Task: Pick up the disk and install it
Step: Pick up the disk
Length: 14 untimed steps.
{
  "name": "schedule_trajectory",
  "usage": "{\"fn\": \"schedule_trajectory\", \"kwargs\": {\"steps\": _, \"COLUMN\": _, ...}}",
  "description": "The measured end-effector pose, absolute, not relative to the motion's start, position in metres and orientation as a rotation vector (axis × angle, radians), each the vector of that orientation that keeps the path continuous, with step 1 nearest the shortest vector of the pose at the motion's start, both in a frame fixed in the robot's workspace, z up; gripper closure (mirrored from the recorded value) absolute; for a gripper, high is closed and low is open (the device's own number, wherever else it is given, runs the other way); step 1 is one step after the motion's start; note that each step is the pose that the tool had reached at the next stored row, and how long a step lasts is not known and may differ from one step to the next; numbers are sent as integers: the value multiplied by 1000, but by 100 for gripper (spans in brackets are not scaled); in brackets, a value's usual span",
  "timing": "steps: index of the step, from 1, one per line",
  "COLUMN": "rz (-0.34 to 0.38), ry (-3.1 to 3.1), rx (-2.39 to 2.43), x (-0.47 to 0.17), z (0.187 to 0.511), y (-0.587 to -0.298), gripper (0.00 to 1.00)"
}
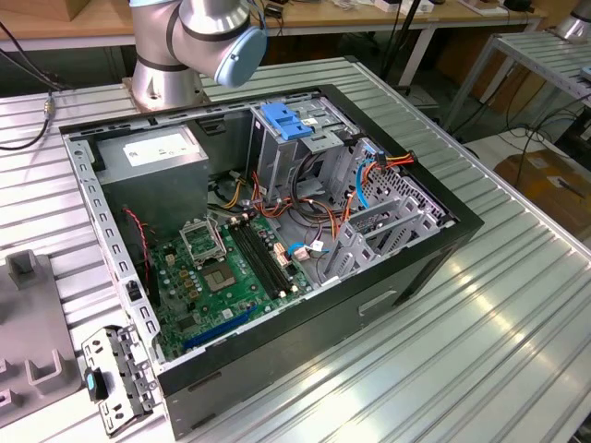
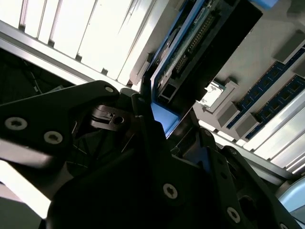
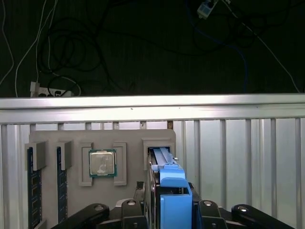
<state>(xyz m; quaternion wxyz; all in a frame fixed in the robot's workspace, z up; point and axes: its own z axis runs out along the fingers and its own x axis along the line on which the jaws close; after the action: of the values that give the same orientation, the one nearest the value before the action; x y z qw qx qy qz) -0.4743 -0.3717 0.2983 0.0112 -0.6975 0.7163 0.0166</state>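
disk gripped on edge at the parts tray, case open beside it

the disk [image 3: 172, 191] stands on its narrow edge. its far end is down at a slot in the grey parts tray [image 3: 128, 138], well outside the computer case [image 1: 406, 277]. that upright pose looks deliberate: it leaves both broad faces free, so the disk can be taken across its thin dimension from above.

in both wrist views the jaws sit one on each side of the bright blue carrier frame. in the second wrist view one finger [image 2: 144, 124] lies flat against the frame with no gap showing, so i judge the jaws clamped on the disk. whether its lower end is seated in the slot or just clear of it, i cannot tell.

the tray rests on the ribbed tabletop [image 3: 248, 143] near its rim and gives each part its own pocket. a processor chip [image 3: 102, 163] lies flat in a recess, with memory sticks [image 3: 31, 191] in grooves beside it, so nothing crowds the grasp.

in the exterior view the case lies on its side with the cover off and the motherboard [image 1: 222, 277] exposed. the grey drive cage [image 1: 277, 171] with its blue handle [image 1: 284, 120] stands at the end nearest the arm's base [image 1: 166, 74]. judged from this, the pick is in hand and the install is not yet done.
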Motion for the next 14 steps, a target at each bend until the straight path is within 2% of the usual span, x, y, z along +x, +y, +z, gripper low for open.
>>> {"fn": "schedule_trajectory", "kwargs": {"steps": 3, "rz": 52, "ry": 2234, "rx": -2176, "x": -474, "z": 298, "y": -372, "gripper": 55}}
{"fn": "schedule_trajectory", "kwargs": {"steps": 4, "rz": 52, "ry": 2235, "rx": -2176, "x": -474, "z": 298, "y": -372, "gripper": 57}}
{"fn": "schedule_trajectory", "kwargs": {"steps": 5, "rz": 52, "ry": 2234, "rx": -2176, "x": -474, "z": 298, "y": -372, "gripper": 63}}
{"fn": "schedule_trajectory", "kwargs": {"steps": 14, "rz": 52, "ry": 2234, "rx": -2176, "x": -474, "z": 298, "y": -372, "gripper": 63}}
